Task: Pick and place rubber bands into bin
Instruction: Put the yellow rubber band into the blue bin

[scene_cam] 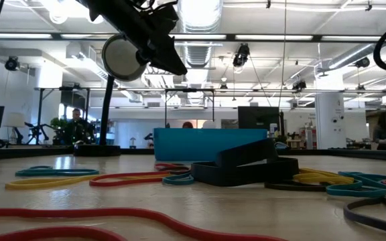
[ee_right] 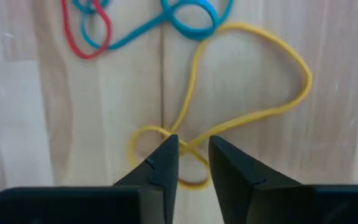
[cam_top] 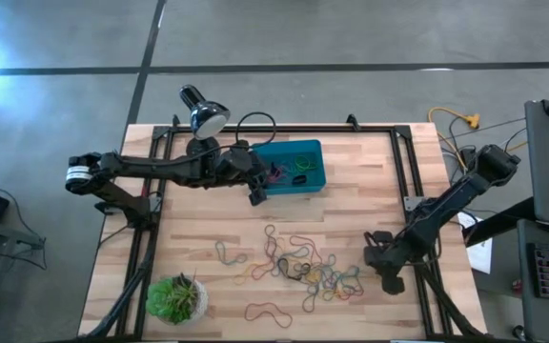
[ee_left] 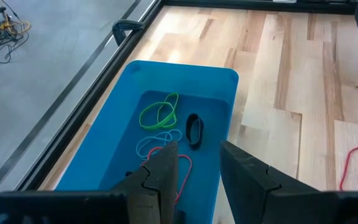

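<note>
Loose rubber bands (cam_top: 303,267) in several colours lie scattered on the near half of the wooden table; in the low view they fill the foreground (scene_cam: 246,171). The teal bin (cam_top: 298,152) stands at the far middle and holds green, black, blue and red bands (ee_left: 160,115). My left gripper (cam_top: 256,195) hovers open over the bin's (ee_left: 104,143) near-left part (ee_left: 199,148). My right gripper (cam_top: 377,255) is low at the pile's right edge, open (ee_right: 193,144), with a finger on either side of a crossing in a yellow band (ee_right: 253,115) that lies flat.
A desk lamp (cam_top: 203,112) stands at the far left by the bin, with a black cable loop beside it. A potted plant (cam_top: 174,297) sits at the near left corner. One red band (cam_top: 267,312) lies alone near the near edge. Black frame rails run along both table sides.
</note>
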### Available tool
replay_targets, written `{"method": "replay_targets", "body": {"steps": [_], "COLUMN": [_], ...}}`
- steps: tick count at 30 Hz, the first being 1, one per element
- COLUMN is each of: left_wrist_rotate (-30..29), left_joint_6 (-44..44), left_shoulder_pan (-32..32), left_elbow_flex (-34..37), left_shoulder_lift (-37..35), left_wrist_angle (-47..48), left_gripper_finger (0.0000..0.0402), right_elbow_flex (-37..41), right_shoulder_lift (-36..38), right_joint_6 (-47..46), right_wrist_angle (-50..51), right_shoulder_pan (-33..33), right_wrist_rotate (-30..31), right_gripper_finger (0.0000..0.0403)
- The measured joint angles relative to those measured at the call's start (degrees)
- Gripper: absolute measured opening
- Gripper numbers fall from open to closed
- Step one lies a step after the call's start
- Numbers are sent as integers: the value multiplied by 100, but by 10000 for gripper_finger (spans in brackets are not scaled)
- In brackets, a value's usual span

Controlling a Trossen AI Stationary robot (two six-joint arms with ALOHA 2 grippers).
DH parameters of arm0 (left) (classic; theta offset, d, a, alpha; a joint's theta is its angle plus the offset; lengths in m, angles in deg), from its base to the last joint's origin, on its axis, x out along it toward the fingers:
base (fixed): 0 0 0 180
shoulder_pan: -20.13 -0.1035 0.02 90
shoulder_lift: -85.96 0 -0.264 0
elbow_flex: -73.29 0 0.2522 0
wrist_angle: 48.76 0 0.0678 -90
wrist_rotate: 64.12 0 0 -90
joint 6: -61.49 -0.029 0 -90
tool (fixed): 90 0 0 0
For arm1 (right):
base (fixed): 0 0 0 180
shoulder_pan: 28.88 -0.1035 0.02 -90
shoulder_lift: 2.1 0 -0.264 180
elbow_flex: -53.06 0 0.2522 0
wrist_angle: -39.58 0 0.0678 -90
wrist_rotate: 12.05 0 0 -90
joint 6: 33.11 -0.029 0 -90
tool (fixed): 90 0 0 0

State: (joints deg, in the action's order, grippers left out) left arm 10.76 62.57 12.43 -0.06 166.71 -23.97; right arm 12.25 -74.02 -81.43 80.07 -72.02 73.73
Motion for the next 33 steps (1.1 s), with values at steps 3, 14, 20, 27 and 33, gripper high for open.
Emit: {"method": "replay_targets", "body": {"steps": [3,14,20,27,33], "left_wrist_rotate": [0,0,-2,-2,-4], "left_joint_6": [9,15,15,9,7], "left_shoulder_pan": [0,35,37,34,33], "left_elbow_flex": [0,0,0,0,0], "left_shoulder_lift": [0,0,0,0,0], "left_wrist_angle": [-1,0,-2,-2,-2], "left_gripper_finger": [101,101,101,101,101], "right_elbow_flex": [39,-3,-33,-42,-42], "right_shoulder_lift": [-13,-489,-730,-730,-730], "right_joint_6": [-86,-80,-287,-558,-595], "right_wrist_angle": [-52,-555,-552,-439,-396], "right_shoulder_pan": [7,13,17,11,11], "right_wrist_rotate": [-103,-297,-303,-70,-11], "right_gripper_finger": [105,162,155,117,85]}}
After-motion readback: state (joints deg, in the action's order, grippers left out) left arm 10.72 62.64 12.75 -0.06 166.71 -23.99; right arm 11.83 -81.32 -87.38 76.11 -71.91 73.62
